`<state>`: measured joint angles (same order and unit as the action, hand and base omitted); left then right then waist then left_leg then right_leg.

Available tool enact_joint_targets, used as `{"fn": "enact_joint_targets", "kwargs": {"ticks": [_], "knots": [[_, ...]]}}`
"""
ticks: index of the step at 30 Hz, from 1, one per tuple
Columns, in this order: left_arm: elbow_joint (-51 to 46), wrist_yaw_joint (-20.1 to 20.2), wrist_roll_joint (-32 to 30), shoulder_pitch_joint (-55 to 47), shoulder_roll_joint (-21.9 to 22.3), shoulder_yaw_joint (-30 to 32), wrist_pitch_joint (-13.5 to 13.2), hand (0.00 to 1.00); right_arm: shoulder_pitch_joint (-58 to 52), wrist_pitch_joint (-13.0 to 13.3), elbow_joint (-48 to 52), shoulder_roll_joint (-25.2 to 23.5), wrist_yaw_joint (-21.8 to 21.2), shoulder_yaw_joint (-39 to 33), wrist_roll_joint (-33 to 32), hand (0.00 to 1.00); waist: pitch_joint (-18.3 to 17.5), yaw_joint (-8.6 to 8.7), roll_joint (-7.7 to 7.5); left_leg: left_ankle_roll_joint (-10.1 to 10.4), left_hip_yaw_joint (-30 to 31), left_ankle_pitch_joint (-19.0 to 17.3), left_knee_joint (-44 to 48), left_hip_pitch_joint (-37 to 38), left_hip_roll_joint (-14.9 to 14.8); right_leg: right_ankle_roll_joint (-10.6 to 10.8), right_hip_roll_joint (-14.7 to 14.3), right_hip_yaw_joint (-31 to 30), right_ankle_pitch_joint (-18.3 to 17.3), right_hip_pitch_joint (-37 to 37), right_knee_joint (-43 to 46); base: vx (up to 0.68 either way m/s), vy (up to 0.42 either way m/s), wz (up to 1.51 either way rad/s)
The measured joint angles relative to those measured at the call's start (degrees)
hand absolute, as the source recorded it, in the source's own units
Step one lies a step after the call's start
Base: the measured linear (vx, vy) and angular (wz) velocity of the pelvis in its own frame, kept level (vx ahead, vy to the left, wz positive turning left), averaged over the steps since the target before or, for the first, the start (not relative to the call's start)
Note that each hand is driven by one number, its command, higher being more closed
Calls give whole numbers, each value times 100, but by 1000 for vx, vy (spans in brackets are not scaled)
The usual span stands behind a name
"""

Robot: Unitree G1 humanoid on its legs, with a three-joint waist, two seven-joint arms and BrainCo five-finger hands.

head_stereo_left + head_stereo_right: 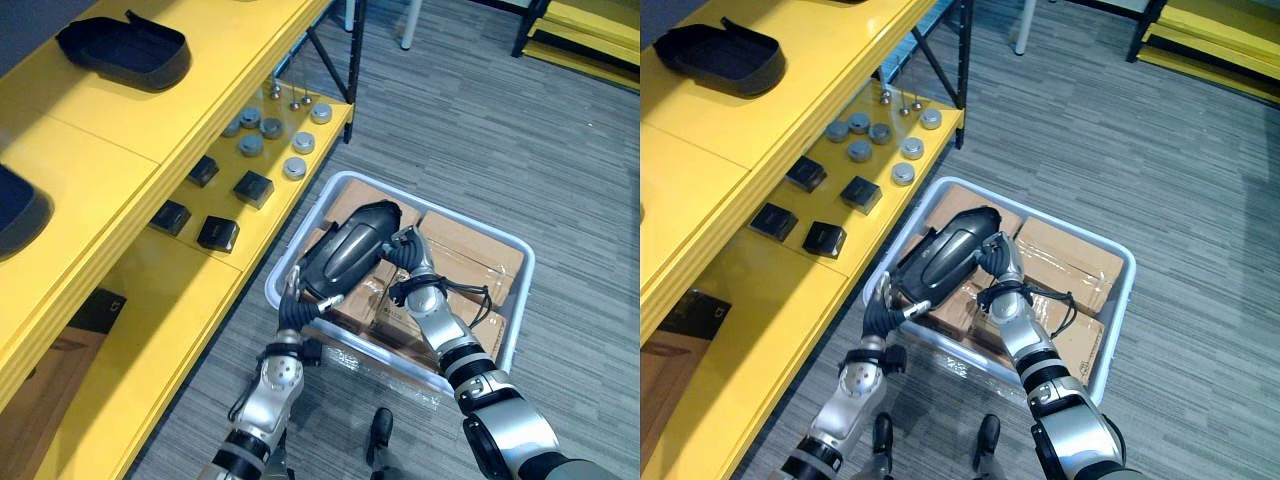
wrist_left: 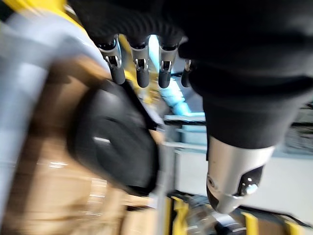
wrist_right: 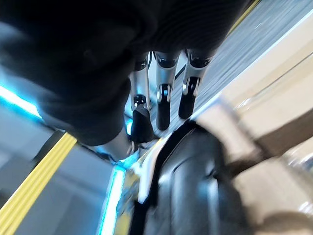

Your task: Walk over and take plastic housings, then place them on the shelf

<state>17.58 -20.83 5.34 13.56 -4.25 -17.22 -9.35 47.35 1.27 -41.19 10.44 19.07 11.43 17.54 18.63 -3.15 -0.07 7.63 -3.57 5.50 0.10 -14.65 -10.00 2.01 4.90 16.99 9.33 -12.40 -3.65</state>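
A long black plastic housing (image 1: 345, 252) lies on the boxes in a white bin (image 1: 519, 300), between my two hands. My left hand (image 1: 293, 308) is near its lower near end with straight fingers (image 2: 142, 68). My right hand (image 1: 412, 255) is just over the upper right side, and its fingers (image 3: 164, 103) are straight. Both hands are open, neither curled round it. The yellow shelf (image 1: 150, 150) runs along the left. On its top board lie two more black housings, one at the far end (image 1: 125, 50) and one at the left edge (image 1: 15, 210).
Cardboard boxes (image 1: 470, 260) fill the bin under the housing. The shelf's lower board carries small black boxes (image 1: 253, 188) and several grey discs (image 1: 270, 127). Grey carpet (image 1: 480, 120) spreads to the right, with another yellow rack (image 1: 590, 30) at the far right.
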Motion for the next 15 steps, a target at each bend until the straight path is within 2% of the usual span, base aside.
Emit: {"fn": "enact_joint_targets", "kwargs": {"ticks": [4, 8, 10, 15], "knots": [[218, 61, 0, -650, -14, 44, 49, 0, 45, 18, -251, 38, -164, 36, -2, 0, 4, -274, 8, -29, 128, 62, -63, -63, 39, 1, 27, 141, -3, 1, -10, -9, 19, 25], [500, 161, -47, -1106, -18, 232, 112, 0, 38, 116, -328, 79, -348, 115, -37, 0, 11, -293, 16, -66, 280, 204, -260, -81, 115, 8, 91, 300, -7, 0, -9, -8, 35, 21], [661, 220, -233, -1194, -33, 381, 134, 0, 20, 152, -452, 105, -441, 113, -180, 0, 12, -352, 17, -76, 292, 221, -282, -76, 127, 9, 102, 305, -8, 0, -5, -3, 21, 4], [939, 239, -407, -1233, -48, 679, 164, 0, -66, 158, -603, 134, -692, 163, -403, 0, 16, -360, 16, -75, 293, 261, -334, -42, 123, 10, 98, 303, -8, 0, 0, 0, 0, 0]]}}
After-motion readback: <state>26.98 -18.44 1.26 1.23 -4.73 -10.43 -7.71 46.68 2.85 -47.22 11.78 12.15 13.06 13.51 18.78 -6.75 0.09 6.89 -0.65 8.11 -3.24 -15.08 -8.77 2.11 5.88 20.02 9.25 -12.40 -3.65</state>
